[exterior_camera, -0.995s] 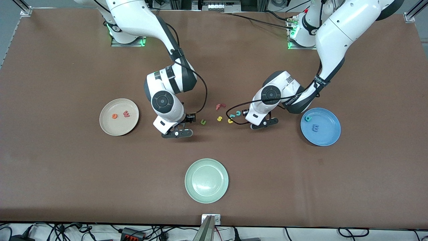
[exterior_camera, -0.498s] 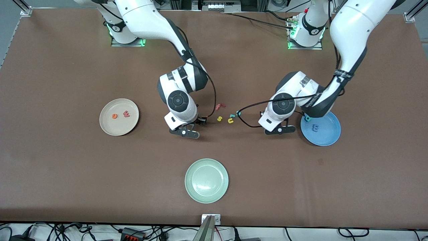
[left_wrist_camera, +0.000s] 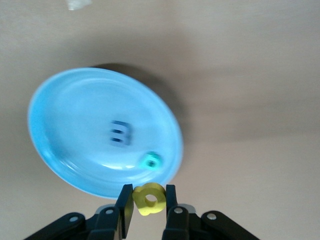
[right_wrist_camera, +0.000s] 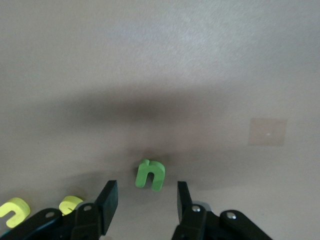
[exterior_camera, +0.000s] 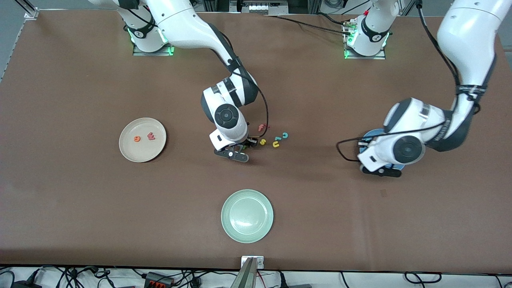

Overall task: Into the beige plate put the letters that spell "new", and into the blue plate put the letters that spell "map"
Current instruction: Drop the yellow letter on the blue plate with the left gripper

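My left gripper (left_wrist_camera: 148,191) is shut on the yellow "a" (left_wrist_camera: 150,199) and hangs over the rim of the blue plate (left_wrist_camera: 65,115). A blue "m" (left_wrist_camera: 120,134) and a teal "p" (left_wrist_camera: 150,161) lie in that plate. In the front view the left gripper (exterior_camera: 380,171) and its wrist cover most of the blue plate (exterior_camera: 373,133). My right gripper (right_wrist_camera: 146,192) is open, low over the table, with the green "n" (right_wrist_camera: 150,176) lying just ahead of its fingertips. The beige plate (exterior_camera: 140,155) holds the orange "e" (exterior_camera: 137,139) and the red-pink "w" (exterior_camera: 151,136).
Beside the right gripper (exterior_camera: 236,154) lie a red "f" (exterior_camera: 263,127), a yellow "s" (exterior_camera: 263,141), a yellow "u" (exterior_camera: 276,144) and a teal "c" (exterior_camera: 285,135). A pale green plate (exterior_camera: 247,216) stands nearer the front camera, mid-table.
The left arm has carried the yellow "a" away from the loose letters to over the blue plate. The right gripper has slid toward the green "n", and its jaws have narrowed somewhat.
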{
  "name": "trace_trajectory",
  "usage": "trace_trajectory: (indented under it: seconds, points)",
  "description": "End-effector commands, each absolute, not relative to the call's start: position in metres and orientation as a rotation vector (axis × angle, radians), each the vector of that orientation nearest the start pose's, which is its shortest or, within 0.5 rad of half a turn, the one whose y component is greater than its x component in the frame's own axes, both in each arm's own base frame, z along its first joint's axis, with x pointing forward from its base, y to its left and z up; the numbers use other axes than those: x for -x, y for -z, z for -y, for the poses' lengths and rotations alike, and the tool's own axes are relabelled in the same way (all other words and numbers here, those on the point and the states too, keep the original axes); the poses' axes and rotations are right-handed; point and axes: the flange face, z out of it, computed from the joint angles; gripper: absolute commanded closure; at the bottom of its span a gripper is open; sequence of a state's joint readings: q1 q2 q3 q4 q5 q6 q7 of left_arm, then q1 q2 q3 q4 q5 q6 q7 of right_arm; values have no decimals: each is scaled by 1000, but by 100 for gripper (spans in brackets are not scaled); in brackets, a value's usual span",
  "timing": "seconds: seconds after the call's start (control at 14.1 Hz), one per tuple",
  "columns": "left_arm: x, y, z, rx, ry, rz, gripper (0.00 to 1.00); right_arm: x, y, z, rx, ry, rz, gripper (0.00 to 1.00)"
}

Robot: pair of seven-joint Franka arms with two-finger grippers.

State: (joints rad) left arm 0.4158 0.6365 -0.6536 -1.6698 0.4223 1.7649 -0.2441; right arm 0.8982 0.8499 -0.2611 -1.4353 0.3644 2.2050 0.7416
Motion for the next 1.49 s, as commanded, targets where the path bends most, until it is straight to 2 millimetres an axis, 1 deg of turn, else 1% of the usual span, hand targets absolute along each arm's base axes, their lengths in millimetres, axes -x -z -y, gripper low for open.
trace_trajectory:
  seconds: [0.0,0.07,0.21,0.28,0.36,0.43,0.57,0.64,0.71,0.78,0.85,0.92,1.0,1.07,1.14,1.21,1.28,1.35,1.42]
  points:
    - [-624,-252,27,3009,-581,-332,86,-550,-185,-472,3064,-142,-406,44]
    - [-619,-241,9,3022,-586,-338,84,-549,-182,-472,3065,-145,-411,46]
    - [-600,-211,-10,3026,-552,-352,82,-547,-182,-475,3066,-143,-402,46]
    - [-595,-204,-16,3032,-524,-356,76,-547,-181,-475,3070,-142,-395,48]
    - [-591,-199,-17,3037,-528,-354,46,-546,-179,-474,3072,-145,-396,50]
    - [-592,-199,-17,3039,-525,-341,0,-545,-177,-475,3076,-147,-391,52]
    - [-594,-205,-12,3035,-514,-350,0,-544,-176,-475,3077,-150,-381,56]
    - [-597,-211,-10,3034,-500,-360,0,-544,-176,-475,3078,-150,-376,60]
    - [-600,-220,-6,3033,-477,-377,0,-546,-176,-474,3080,-149,-374,69]
    - [-608,-236,-1,3034,-427,-385,0,-547,-175,-472,3081,-153,-374,78]
    - [-616,-261,8,3032,-356,-395,0,-549,-179,-470,3077,-151,-380,84]
    - [-626,-294,19,3022,-286,-403,0,-553,-184,-467,3075,-146,-387,86]
    - [-635,-321,24,3013,-260,-395,0,-558,-196,-465,3063,-128,-391,89]
    - [-643,-350,30,3010,-249,-391,0,-560,-202,-463,3061,-113,-395,89]
    - [-649,-378,36,3013,-233,-390,0,-568,-212,-456,3063,-85,-413,89]
    - [-654,-402,40,3020,-212,-388,0,-572,-225,-448,3070,-97,-425,89]
    - [-658,-428,46,3030,-188,-385,0,-574,-230,-443,3080,-110,-436,89]
    - [-660,-453,47,3039,-171,-378,0,-581,-246,-435,3081,-91,-455,89]
    - [-661,-471,45,3044,-158,-364,0,-584,-255,-427,3089,-97,-464,89]
